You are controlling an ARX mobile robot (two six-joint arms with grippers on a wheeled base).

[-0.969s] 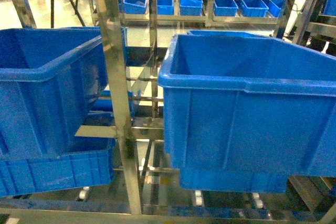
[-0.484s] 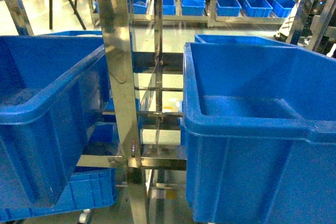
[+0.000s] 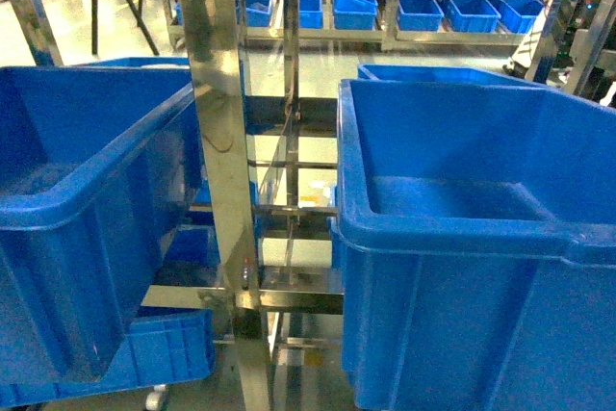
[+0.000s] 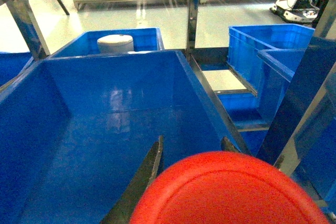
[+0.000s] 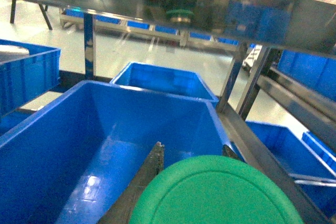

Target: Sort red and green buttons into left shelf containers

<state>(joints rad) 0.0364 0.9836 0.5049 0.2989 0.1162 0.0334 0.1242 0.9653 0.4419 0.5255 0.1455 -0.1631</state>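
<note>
The left hand (image 4: 191, 153) is closed on the red button (image 4: 231, 192), whose wide cap fills the bottom of the left wrist view with a dark finger (image 4: 152, 163) showing on either side of it. The right hand (image 5: 191, 153) grips the green button (image 5: 215, 192) in the same way, cap toward the camera, fingers flanking it. Neither hand nor arm shows in the head view.

What the coming move turns on, as I judge it, is what lies under each button. In the left wrist view the open mouth of the left bin (image 4: 105, 114) lies ahead of and below the red button, its smooth floor bare as far as can be seen; the button seems to hang over the near part of the bin, inside its walls. In the right wrist view the right bin (image 5: 121, 129) sits likewise beneath the green button. So each button is nearest its own arm's bin, and a release should send each cap-up body down inside. Each button's axis runs along the hand, away from the camera.

In the head view the two bins (image 3: 87, 199) (image 3: 462, 228) stand either side of a steel shelf post (image 3: 221, 141), apart from each other.

A white roll-like thing (image 4: 116, 43) sits in a farther bin behind the left one. No brand, label or writing can be read anywhere.
</note>
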